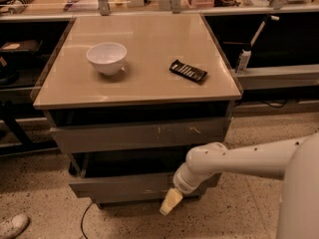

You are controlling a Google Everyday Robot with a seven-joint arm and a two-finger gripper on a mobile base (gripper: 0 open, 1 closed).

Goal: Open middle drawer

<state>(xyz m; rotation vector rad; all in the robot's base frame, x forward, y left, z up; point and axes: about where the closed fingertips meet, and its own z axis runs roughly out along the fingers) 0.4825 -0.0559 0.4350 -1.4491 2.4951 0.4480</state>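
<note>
- A white ceramic bowl [106,58] and a flat black rectangular packet [188,70] lie well apart on the beige tabletop [144,86] of the grey cabinet.
- Under it is the taller grey drawer front with pale scratches [142,133].
- Below a dark gap sits the middle drawer [119,187], its plain grey front standing forward.
- A white shoe [12,225] lies on the speckled floor at left.
- My white arm [239,159] reaches in from the right, wrist bent down.
- My pale gripper [171,201] points down-left at that drawer's lower right edge; I cannot tell how my jaws stand.
</note>
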